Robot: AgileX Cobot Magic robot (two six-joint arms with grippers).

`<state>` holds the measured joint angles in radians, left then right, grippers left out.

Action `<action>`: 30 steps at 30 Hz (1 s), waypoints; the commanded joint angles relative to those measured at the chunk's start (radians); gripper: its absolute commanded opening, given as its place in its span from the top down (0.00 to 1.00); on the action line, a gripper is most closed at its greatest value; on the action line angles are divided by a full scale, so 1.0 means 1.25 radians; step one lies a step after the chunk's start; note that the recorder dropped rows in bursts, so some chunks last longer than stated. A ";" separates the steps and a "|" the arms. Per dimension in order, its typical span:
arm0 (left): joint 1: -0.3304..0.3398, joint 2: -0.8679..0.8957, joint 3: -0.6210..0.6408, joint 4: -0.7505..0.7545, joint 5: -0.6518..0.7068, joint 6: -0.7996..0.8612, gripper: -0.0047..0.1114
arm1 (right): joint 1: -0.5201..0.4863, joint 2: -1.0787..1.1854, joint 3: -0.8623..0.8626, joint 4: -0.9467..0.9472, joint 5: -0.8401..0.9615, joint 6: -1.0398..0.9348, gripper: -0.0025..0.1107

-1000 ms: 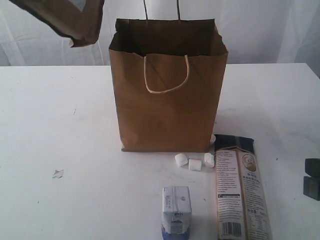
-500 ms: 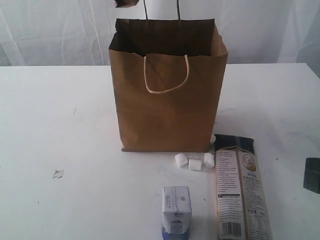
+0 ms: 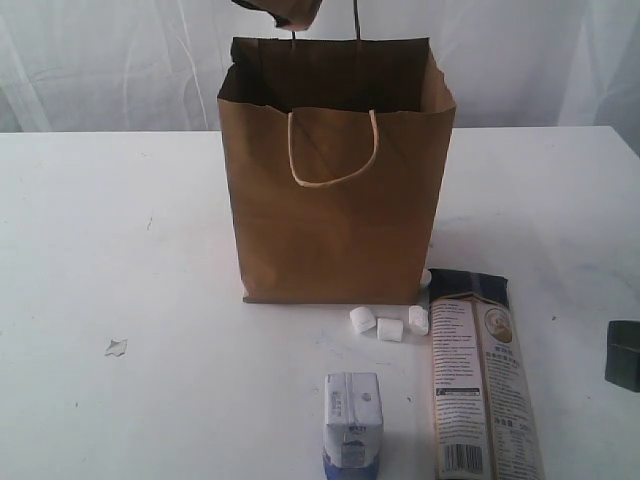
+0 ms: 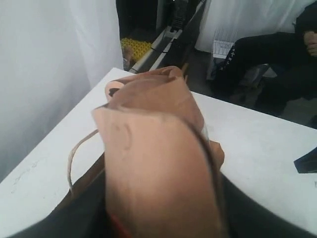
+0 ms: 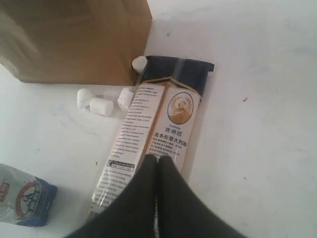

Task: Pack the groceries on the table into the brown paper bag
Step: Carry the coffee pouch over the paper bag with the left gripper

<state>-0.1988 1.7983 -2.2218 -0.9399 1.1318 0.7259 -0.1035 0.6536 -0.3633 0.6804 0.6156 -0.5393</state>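
The white tabletop point(image 3: 100, 250) is carrying everything. The brown bag point(image 3: 335, 220) is standing upright at its middle with its mouth open, one cord handle drooping down the front face and the other sticking up behind.

The packet point(image 3: 482, 380) is lying flat to the right of the bag. Its dark top is pointing toward the bag's front right corner, and its printed face is turned up.

The pouch point(image 3: 285, 10) is hanging in the air above the left side of the bag. The left pincer point(image 4: 163, 215) is gripping it, and the pouch is filling most of the left wrist view, with the bag's handle showing beneath it.

The carton point(image 3: 352, 415) is standing in front of the bag, left of the packet and apart from it.

The right pincer point(image 5: 157, 161) is hovering to the right of the packet with its jaws pressed together on nothing.

Three marshmallows point(image 3: 390, 329) are lying in a short row between the bag's front edge and the packet. A fourth is sitting by the bag's corner, just beside the packet's dark top.

A small pale scrap point(image 3: 116, 347) is lying well to the left.
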 commanded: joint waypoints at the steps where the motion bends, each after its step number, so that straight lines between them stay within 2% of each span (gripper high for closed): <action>1: -0.003 0.013 -0.006 -0.051 0.071 0.009 0.96 | 0.002 -0.004 0.003 0.015 0.002 0.004 0.98; 12: -0.011 0.036 -0.005 -0.032 0.071 0.044 0.96 | 0.002 -0.004 0.003 0.020 0.004 0.004 0.98; 17: -0.049 0.037 0.012 -0.007 0.071 0.098 0.96 | 0.002 -0.004 0.003 0.021 0.005 0.004 0.98; 22: -0.094 0.041 0.023 0.090 0.071 0.116 0.96 | 0.002 -0.004 0.003 0.021 0.006 0.004 0.98; 30: -0.103 0.067 0.023 0.114 0.064 0.116 0.96 | 0.002 -0.004 0.003 0.021 0.006 0.004 0.98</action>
<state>-0.3235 1.8815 -2.1931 -0.7617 1.1318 0.8694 -0.1035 0.6536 -0.3633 0.7007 0.6217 -0.5374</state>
